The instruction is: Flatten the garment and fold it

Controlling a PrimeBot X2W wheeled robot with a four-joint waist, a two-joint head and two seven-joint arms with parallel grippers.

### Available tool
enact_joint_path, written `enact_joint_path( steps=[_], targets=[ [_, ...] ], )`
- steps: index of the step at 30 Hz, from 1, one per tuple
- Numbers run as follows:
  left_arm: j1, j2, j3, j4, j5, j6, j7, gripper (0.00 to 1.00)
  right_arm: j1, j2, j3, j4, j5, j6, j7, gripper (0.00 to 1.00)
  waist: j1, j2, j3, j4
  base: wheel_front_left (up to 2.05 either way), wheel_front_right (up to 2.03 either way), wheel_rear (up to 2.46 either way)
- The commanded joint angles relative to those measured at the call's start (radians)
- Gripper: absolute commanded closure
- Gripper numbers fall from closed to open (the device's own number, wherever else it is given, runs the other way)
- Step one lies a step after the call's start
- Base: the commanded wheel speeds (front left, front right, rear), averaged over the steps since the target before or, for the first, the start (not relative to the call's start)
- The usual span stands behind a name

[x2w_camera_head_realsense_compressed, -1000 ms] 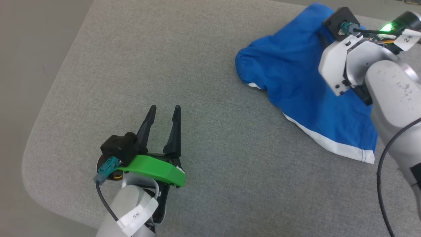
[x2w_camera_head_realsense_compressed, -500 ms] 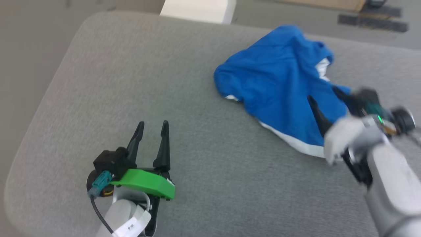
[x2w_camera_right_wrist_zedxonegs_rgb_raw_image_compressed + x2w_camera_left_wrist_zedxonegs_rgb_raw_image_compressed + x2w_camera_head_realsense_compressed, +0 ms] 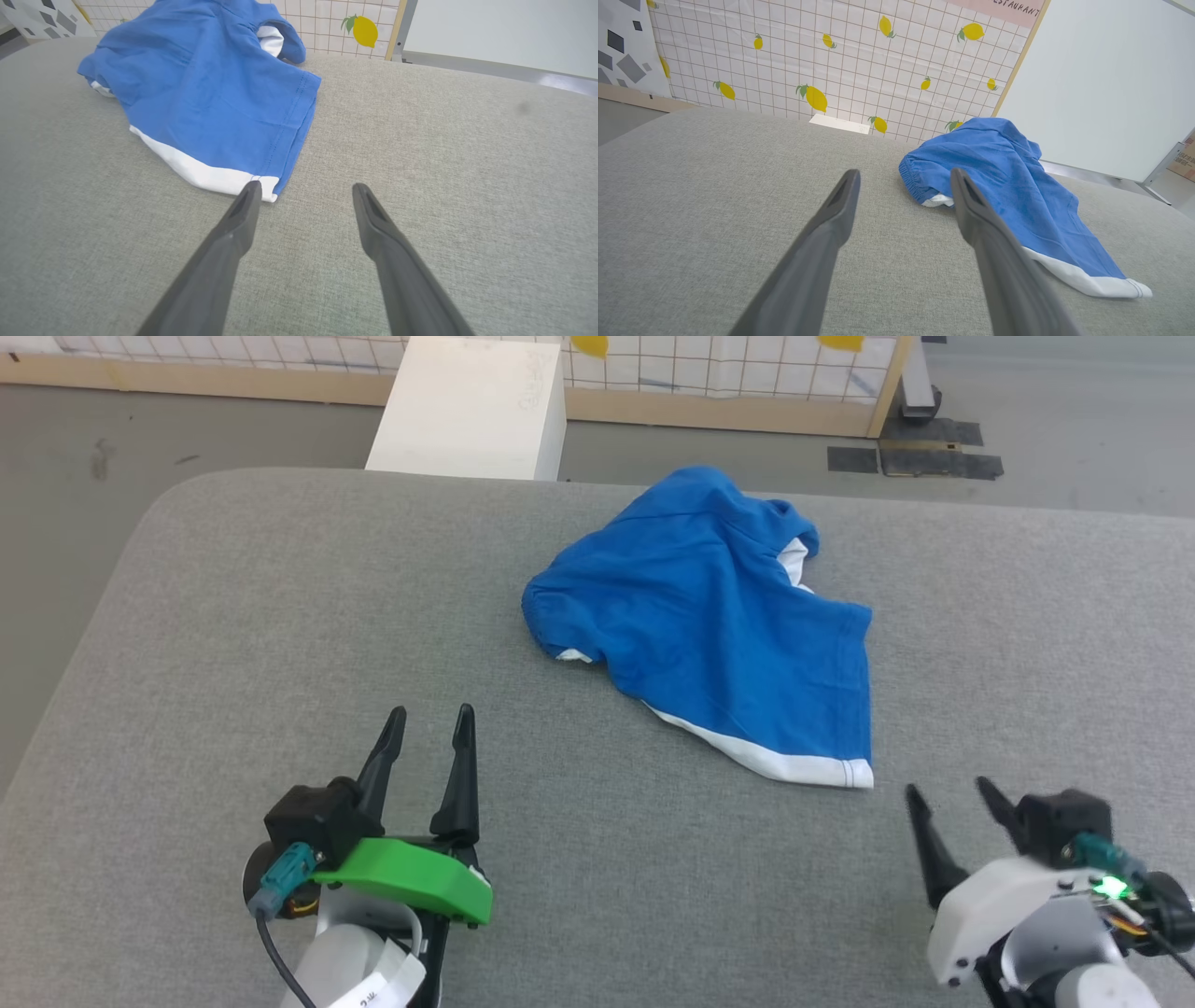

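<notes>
**Crumpled shorts [image 3: 709,625] lay nearest the right gripper [image 3: 946,786]**

The shorts sat mid-way across the grey table [image 3: 233,616], touching neither gripper; their length ran slantwise from the far waistband [image 3: 911,176] to the white hem [image 3: 205,175], whose corner lay near the right gripper; the left gripper [image 3: 431,711] stood farther off; both gaped, empty. The right wrist view showed hem stitching; the left wrist view, waistband gathers.

Soft, matt, creased cloth in the garment [image 3: 719,644]; coarse grey woven fabric over the table [image 3: 233,644]; smooth matt dark plastic on the left gripper [image 3: 431,712]; faintly glossy green plastic bracket [image 3: 411,877], lower left.
</notes>
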Motion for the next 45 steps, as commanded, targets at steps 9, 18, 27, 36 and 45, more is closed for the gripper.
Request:
enact_joint_path(
  steps=[9,18,27,36,45],
  targets=[
    [-0.028,-0.003,-0.013,-0.005,0.008,-0.011,-0.005,0.00,-0.163,0.002,0.026,0.108,-0.040,-0.002,0.178,0.00,0.0001,0.0000,0.056,0.045,0.00,0.00,0.00],
    [-0.044,-0.003,-0.022,-0.008,-0.008,-0.002,-0.005,0.00,-0.232,0.002,0.029,0.211,-0.098,-0.002,0.334,0.76,0.0001,0.0000,0.092,0.078,0.00,0.00,0.00],
    [-0.036,-0.003,-0.015,-0.002,-0.007,0.003,-0.005,0.00,-0.232,0.003,0.003,0.185,-0.091,-0.002,0.294,1.00,0.0001,0.0000,0.070,0.053,0.00,0.00,0.00],
    [-0.019,-0.003,-0.024,0.024,0.002,-0.009,-0.005,0.00,-0.159,0.003,-0.153,0.108,-0.061,-0.002,0.242,1.00,0.0001,0.0000,0.016,0.026,0.00,0.00,0.00],
    [-0.044,0.018,-0.123,0.100,0.025,-0.043,0.057,0.00,-0.040,0.003,-0.315,0.020,-0.029,-0.002,0.263,1.00,0.0001,0.0000,-0.014,-0.033,0.00,0.00,0.00]
  ],
)
